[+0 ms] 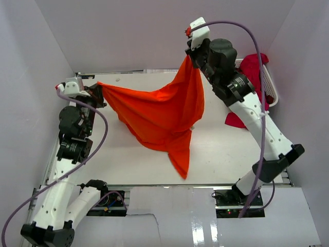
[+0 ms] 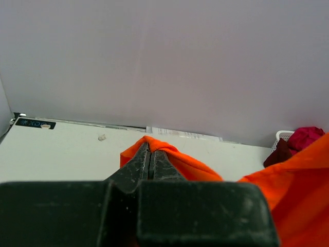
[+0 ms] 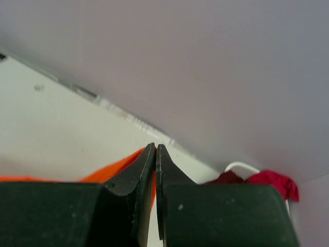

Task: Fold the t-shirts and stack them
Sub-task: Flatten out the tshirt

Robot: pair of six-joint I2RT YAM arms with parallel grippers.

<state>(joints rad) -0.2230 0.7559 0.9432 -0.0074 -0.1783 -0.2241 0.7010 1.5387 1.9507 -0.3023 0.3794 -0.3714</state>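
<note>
The bright orange t-shirt (image 1: pixel 162 116) hangs stretched in the air between both grippers, its lower end trailing to the table near the front middle. My left gripper (image 1: pixel 98 92) is shut on one edge of it at the left; the wrist view shows the orange cloth (image 2: pixel 175 159) pinched at the fingertips (image 2: pixel 150 149). My right gripper (image 1: pixel 191 60) is shut on the other edge, held higher at the back; orange cloth (image 3: pixel 110 172) shows beside its closed jaws (image 3: pixel 155 149). Crimson and maroon shirts (image 1: pixel 254 67) lie in the basket at the right.
A white plastic laundry basket (image 1: pixel 271 87) stands at the back right, with red cloth (image 1: pixel 234 121) spilling onto the table beside the right arm. White walls enclose the table on three sides. The basket also shows in the right wrist view (image 3: pixel 241 167).
</note>
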